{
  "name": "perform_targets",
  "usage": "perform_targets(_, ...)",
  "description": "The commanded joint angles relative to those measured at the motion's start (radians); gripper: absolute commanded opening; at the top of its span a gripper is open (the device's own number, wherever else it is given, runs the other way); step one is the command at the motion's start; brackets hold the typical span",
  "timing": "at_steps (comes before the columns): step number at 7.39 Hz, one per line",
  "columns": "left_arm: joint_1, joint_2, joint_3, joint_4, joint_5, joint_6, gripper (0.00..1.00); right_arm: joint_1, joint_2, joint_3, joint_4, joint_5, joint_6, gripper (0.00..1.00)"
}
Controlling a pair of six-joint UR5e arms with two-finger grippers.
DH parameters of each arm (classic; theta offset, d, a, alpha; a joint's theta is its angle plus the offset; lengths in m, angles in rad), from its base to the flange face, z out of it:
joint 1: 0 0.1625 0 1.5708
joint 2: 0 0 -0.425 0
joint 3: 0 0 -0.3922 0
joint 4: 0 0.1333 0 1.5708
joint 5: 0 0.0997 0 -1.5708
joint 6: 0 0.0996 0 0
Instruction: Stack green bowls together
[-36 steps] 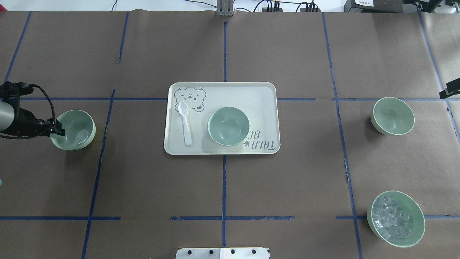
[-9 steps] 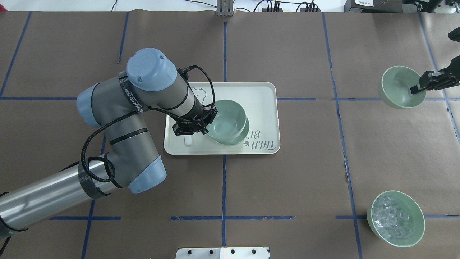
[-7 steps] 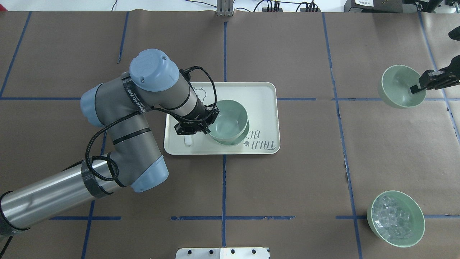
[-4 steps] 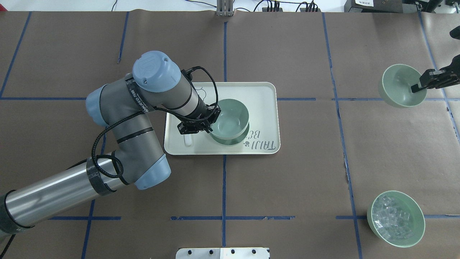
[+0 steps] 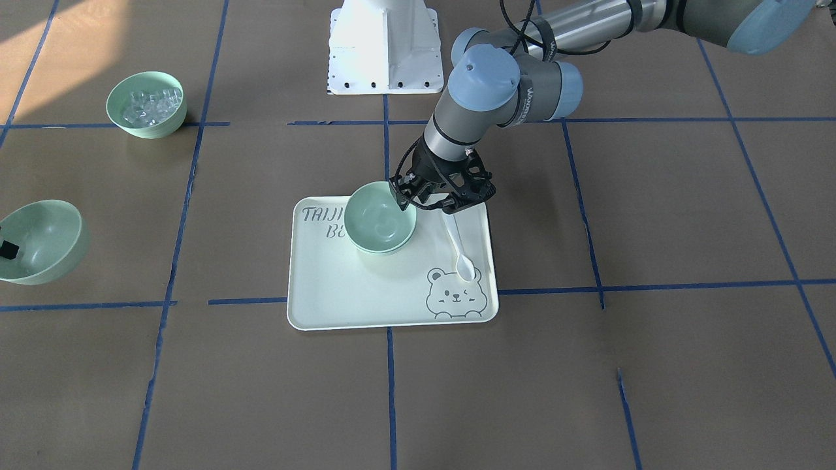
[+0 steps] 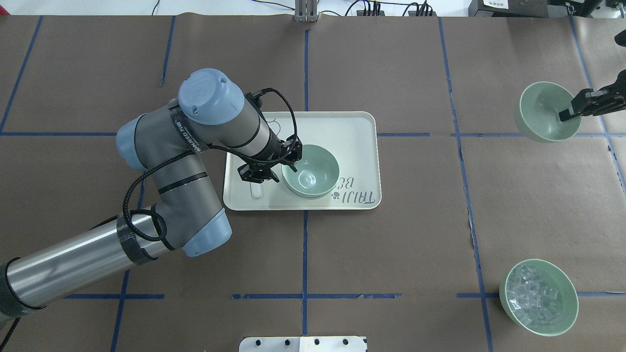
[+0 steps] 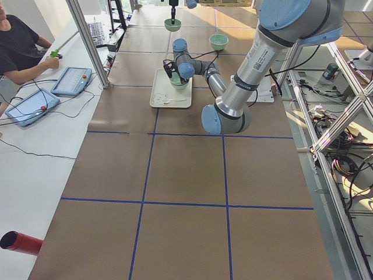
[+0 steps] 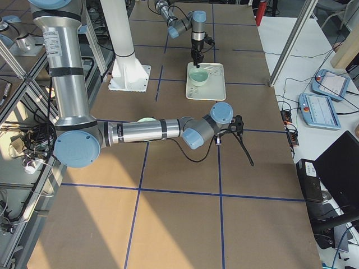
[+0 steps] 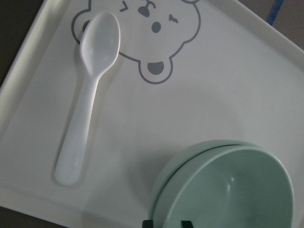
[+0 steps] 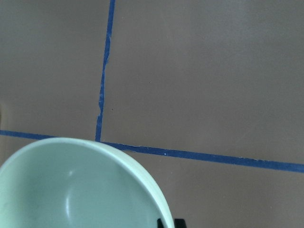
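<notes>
Two green bowls (image 6: 313, 173) sit nested, one inside the other, on the pale tray (image 6: 352, 132); they also show in the front view (image 5: 379, 222) and the left wrist view (image 9: 228, 190). My left gripper (image 6: 287, 167) is open, its fingers either side of the top bowl's near-left rim (image 9: 166, 223). The third green bowl (image 6: 540, 117) hangs above the table at the far right. My right gripper (image 6: 570, 110) is shut on its rim, which shows in the right wrist view (image 10: 71, 190).
A white spoon (image 5: 457, 251) lies on the tray beside the stacked bowls, next to the bear drawing (image 5: 454, 297). A like green bowl with clear cubes (image 6: 538, 298) stands at the near right. The robot's base plate (image 6: 303, 344) is at the near edge.
The left arm carried a bowl from the far left to the tray. It has now let the bowl drop into the tray's bowl. The right gripper lifted its bowl slightly further back.
</notes>
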State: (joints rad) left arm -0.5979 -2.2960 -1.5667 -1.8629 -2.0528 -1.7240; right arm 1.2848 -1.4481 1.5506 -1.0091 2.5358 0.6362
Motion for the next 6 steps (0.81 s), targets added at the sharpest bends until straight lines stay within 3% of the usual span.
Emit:
perform_targets(1, -0.046, 0.007, -0.050, 0.023, -0.007, 0.004, 1.00, -0.025, 0.079, 0.037, 0.000, 0.001, 0.163, 0.00)
perform_targets(4, -0.146, 0.009, -0.203, 0.356, -0.009, 0.272, 1.00, -0.210, 0.247, 0.074, -0.002, -0.058, 0.443, 0.00)
perform_targets(6, -0.219, 0.087, -0.323, 0.456, -0.009, 0.409, 1.00, -0.374, 0.288, 0.086, -0.006, -0.219, 0.476, 0.00)
